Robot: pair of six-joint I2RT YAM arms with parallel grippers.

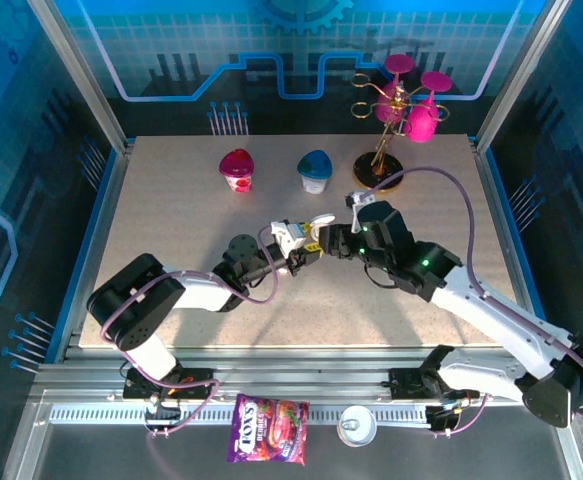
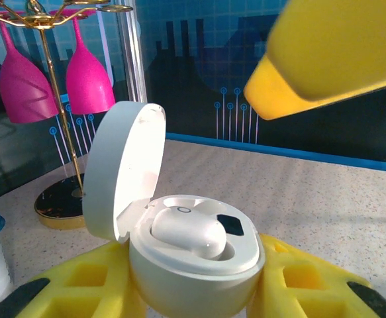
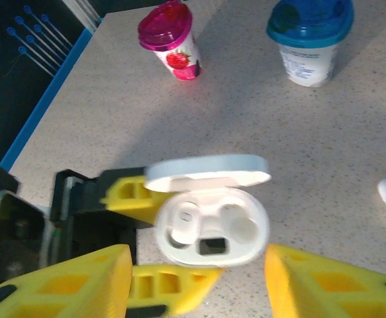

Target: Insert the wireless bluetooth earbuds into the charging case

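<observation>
**Your left gripper [image 1: 296, 248] clamps the open charging case [image 2: 193, 265] while your right gripper [image 3: 196, 271] hangs just above it.**

Your right gripper's yellow fingers [image 3: 60, 285] stand apart, holding nothing, one on each side of the case. The case sits upright between your left gripper's fingers [image 2: 80, 291]. Its lid [image 2: 123, 172] is tipped up on the far side from your right gripper. One of the wireless bluetooth earbuds [image 2: 189, 232] lies in a well of the case, directly beneath your right gripper's fingers.
</observation>
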